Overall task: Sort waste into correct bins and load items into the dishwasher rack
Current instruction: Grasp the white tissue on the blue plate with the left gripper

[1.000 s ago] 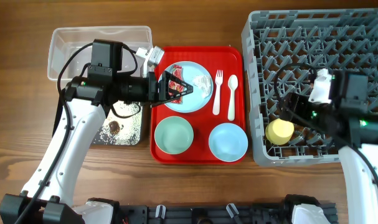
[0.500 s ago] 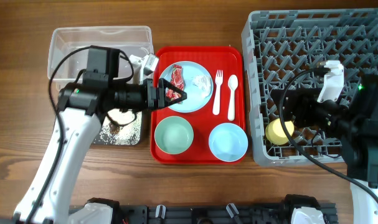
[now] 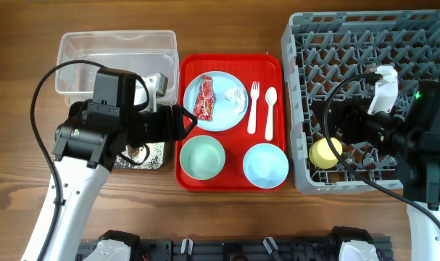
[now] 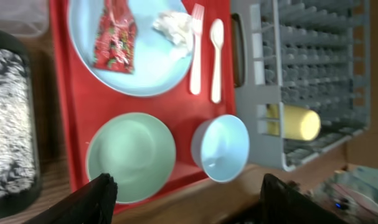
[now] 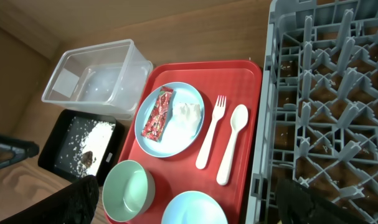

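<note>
The red wrapper lies flat on the left half of the blue plate, with the crumpled tissue just beside it on the right half. Both are nearly weightless and soft. The wrapper is crinkly film that will likely buckle and slide on the glazed plate, so a pinch across its narrow width, near the middle, looks safest. The tissue should squash under any grip, so it is best taken from above at its highest fold.

The left gripper hovers at the red tray's left edge, just below the plate, with its 2 fingers spread and nothing between them. The right gripper is also spread wide and empty, above the left half of the rack.

The yellow cup stands upside down in the rack's front-left corner. The fork and spoon lie side by side on the tray, thin, stiff and low, so they are probably hard to get under; the handle's middle is the likely hold. The mint bowl and light-blue bowl sit upright at the tray's front. They look rigid, smooth and light, and are best gripped over a rim wall.

The clear tub looks empty. The black tray holds white grains and a brown scrap.
</note>
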You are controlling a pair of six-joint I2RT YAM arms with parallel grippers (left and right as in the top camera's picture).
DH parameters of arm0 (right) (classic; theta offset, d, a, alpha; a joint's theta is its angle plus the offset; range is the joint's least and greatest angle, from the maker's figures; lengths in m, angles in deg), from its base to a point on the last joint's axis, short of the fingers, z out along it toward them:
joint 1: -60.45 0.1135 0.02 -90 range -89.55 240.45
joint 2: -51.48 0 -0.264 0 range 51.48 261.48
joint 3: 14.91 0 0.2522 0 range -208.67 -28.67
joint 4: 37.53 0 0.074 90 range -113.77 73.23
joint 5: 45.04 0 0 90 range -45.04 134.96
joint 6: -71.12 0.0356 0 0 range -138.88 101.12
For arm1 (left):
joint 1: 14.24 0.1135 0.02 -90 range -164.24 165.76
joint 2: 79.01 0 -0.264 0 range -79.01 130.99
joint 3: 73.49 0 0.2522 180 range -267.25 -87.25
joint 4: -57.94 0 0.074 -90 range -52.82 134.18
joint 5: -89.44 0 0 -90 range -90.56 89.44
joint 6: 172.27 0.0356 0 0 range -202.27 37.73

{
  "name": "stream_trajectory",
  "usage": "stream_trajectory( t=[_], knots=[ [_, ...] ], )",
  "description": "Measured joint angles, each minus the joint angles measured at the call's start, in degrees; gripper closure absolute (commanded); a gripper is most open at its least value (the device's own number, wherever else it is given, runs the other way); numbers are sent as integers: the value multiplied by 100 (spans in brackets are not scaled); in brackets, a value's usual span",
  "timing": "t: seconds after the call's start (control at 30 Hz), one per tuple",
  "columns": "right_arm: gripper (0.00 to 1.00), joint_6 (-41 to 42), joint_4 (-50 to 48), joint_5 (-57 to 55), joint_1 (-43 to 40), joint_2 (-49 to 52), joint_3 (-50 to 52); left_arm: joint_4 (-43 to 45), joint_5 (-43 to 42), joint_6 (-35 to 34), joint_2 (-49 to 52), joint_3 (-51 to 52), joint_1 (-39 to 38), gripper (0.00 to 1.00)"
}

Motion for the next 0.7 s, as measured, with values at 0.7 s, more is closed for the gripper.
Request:
stream_trajectory(
  t=[0.7],
  knots=[
    [0, 444, 42, 7, 0, 66, 0, 3958, 1943, 22, 3252, -22, -1893, 32]
  ],
)
